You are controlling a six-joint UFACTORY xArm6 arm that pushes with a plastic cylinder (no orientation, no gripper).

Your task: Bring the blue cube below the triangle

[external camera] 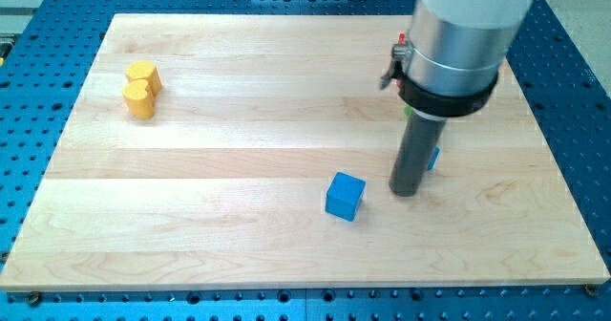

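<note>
While the dark rod is held upright over the wooden worktop (239, 92), my tip (405, 191) is seen resting on the surface, just to the view's right of the blue cube (345, 196), with a small gap between them. No pincer is carried by this arm, so nothing is gripped. Another small blue block (433, 158) is partly hidden just behind the rod, to the view's right of my tip; its shape cannot be told. Two yellow blocks (141, 89), touching each other, are found well apart from my tip, toward the view's top left.
</note>
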